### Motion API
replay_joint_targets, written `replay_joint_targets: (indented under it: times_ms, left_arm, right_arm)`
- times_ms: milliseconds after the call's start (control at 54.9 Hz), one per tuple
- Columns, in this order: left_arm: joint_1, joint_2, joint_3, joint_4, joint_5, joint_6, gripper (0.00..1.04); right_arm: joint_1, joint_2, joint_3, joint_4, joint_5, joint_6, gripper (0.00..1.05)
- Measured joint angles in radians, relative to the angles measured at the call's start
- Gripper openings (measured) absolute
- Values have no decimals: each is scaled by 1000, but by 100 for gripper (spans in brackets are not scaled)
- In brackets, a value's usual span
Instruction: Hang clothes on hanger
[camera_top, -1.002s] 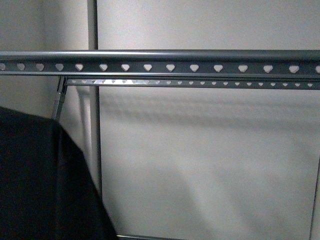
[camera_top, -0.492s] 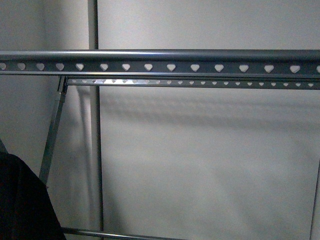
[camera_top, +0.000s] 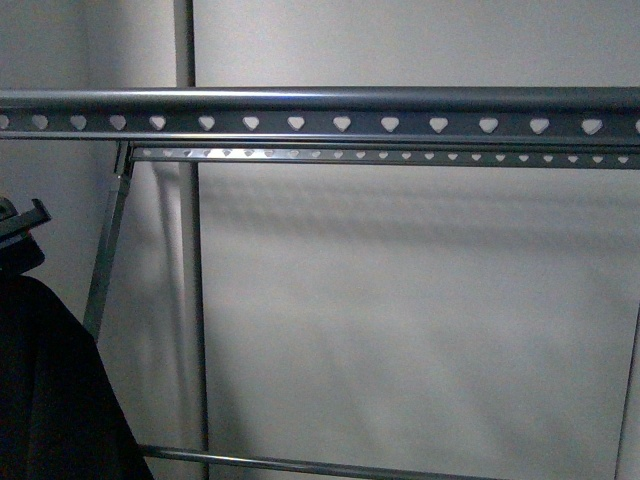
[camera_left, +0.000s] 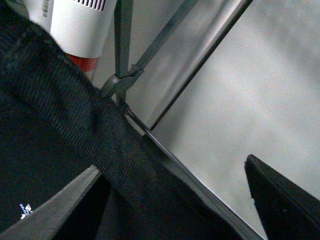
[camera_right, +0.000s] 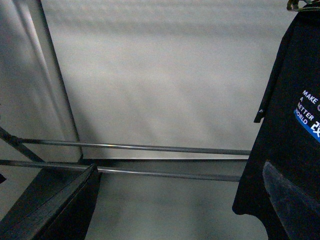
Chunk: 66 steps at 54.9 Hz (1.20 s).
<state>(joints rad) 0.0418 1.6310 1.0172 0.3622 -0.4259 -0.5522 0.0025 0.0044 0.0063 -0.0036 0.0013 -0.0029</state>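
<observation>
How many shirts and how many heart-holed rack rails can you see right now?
black T-shirt: 1
heart-holed rails: 2
Total: 3

The black T-shirt (camera_right: 285, 125) hangs before a pale wall (camera_right: 165, 75), its white-and-blue print (camera_right: 309, 116) partly readable: "MAKE", "WORLD". Two thin grey rails (camera_right: 150, 147) run level behind it. The right gripper (camera_right: 180, 167) gapes wide, with nothing between its dark fingers (camera_right: 55, 205)
</observation>
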Motion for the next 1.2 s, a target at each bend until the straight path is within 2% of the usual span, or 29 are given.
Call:
replay_joint_targets:
  times_ms: [109, 237, 310, 419, 547, 656, 765, 784, 802, 966, 1039, 1057, 1148, 1203]
  left_arm:
    - [10, 17, 19, -51, -27, -11, 51]
    - [32, 18, 18, -114, -6, -45, 32]
    - [51, 0, -10, -134, 35, -76, 19]
    - [77, -66, -91, -162, 125, -99, 6]
    - [98, -196, -216, -183, 229, -81, 5]
    - [103, -368, -336, -250, 369, -30, 5]
    - [95, -547, -407, -368, 586, 65, 5]
    - [95, -563, -411, -379, 598, 75, 5]
    - [95, -594, -417, -398, 668, 99, 5]
    - [104, -755, -388, -620, 1059, 364, 5]
    - [137, -748, -323, -790, 1236, 593, 5]
    - [151, -734, -299, -846, 1279, 696, 5]
    - [209, -637, -208, -1055, 1377, 1050, 5]
    - [230, -572, -164, -1134, 1355, 1249, 5]
  right_arm:
    - [0, 0, 0, 0, 0, 0, 97]
    - [0, 0, 0, 0, 0, 0, 97]
    - [0, 0, 0, 0, 0, 0, 97]
    - [0, 0, 0, 0, 0, 0, 97]
    - [0, 0, 0, 0, 0, 0, 97]
    - [0, 0, 0, 0, 0, 0, 97]
    - [0, 0, 0, 0, 0, 0, 97]
    - [0, 0, 0, 0, 0, 0, 97]
    - [0, 0, 0, 0, 0, 0, 97]
    - [0, 0, 0, 0, 0, 0, 97]
    - [0, 0, 0, 0, 0, 0, 97]
    - [0, 0, 0, 0, 0, 0, 97]
    - [0, 0, 0, 0, 0, 0, 97]
    - [0, 0, 0, 0, 0, 0, 97]
